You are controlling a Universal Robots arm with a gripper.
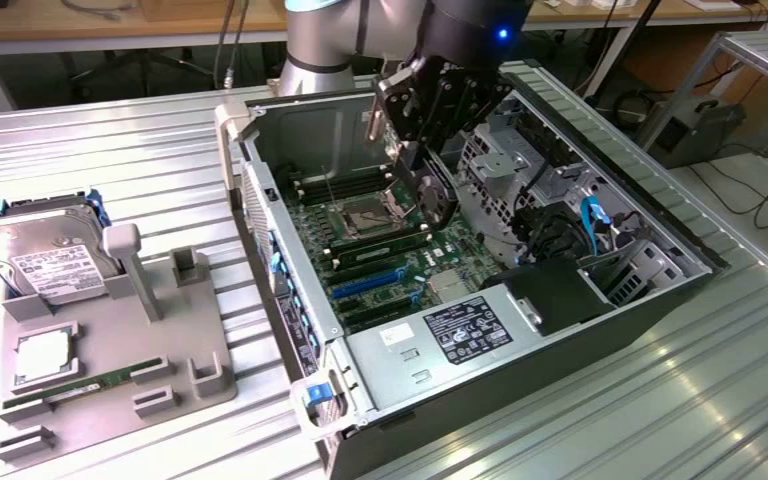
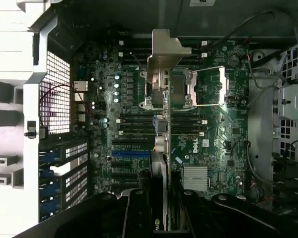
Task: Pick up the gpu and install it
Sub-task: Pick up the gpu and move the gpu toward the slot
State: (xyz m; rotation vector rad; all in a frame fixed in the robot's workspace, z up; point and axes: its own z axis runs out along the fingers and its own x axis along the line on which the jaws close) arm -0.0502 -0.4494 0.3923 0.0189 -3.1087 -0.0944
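The gripper (image 1: 422, 140), closed on the gpu (image 1: 438, 200), holds the card edge-on above the motherboard (image 1: 398, 255) inside the open computer case (image 1: 651, 190); pickup is complete, while seating in an expansion slot appears not yet done.

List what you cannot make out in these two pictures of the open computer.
Graphics card faces: wrist view, seen edge-on in the pincer.
Board right beneath it: wrist view, hidden by the card.
Hard drive label text: exterior view, too small.
Arm upper part: exterior view, cut by the top edge.
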